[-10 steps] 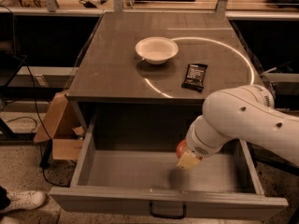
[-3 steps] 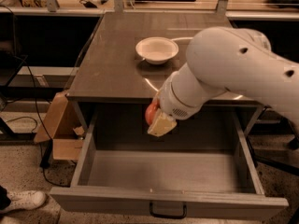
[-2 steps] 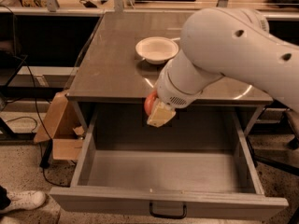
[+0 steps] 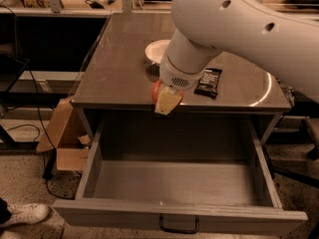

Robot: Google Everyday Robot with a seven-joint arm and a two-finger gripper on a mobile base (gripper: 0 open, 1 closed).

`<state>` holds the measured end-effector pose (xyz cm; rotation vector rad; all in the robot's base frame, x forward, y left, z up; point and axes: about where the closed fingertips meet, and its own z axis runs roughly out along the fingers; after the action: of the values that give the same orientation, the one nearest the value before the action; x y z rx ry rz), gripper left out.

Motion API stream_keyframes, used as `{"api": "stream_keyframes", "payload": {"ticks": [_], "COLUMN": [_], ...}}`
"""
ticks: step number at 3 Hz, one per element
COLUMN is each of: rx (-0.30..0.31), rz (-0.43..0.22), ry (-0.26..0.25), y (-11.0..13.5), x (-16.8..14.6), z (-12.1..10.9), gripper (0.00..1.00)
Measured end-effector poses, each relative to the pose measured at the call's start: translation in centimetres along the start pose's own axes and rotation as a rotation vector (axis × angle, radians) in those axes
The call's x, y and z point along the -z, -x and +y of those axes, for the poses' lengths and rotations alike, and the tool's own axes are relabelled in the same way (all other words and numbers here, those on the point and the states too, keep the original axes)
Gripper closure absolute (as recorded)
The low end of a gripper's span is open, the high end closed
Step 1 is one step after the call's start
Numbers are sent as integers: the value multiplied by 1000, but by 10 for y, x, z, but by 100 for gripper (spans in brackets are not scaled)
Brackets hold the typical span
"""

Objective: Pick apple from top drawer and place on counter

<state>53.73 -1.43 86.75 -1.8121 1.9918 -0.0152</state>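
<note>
My gripper [image 4: 164, 99] is shut on the red apple [image 4: 157, 91] and holds it in the air just above the front edge of the counter [image 4: 119, 68]. The apple shows only as a red edge beside the pale fingers [image 4: 168, 102]. The top drawer [image 4: 179, 183] stands pulled out below, and its inside is bare. Its small black handle [image 4: 178, 227] is at the bottom front. My big white arm covers much of the counter's right half.
A white bowl [image 4: 155, 50] sits on the counter behind the arm, partly hidden. A black snack bar [image 4: 208, 82] lies to the right of the gripper. A cardboard box [image 4: 62, 138] stands on the floor left of the cabinet. A white shoe [image 4: 22, 214] is at the bottom left.
The gripper has lifted the apple up out of the drawer and carried it to the counter's front edge. The arm has swung up and over the counter.
</note>
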Motion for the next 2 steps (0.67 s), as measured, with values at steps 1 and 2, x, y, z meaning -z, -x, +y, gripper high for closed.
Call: {"api": "stream_keyframes", "payload": {"ticks": [1, 2], "rx": [14, 13], "rz": [-6, -8], "ry": [-5, -7], "y": [23, 23], "x": [-4, -3], "z": [-58, -58], "gripper": [100, 100]}}
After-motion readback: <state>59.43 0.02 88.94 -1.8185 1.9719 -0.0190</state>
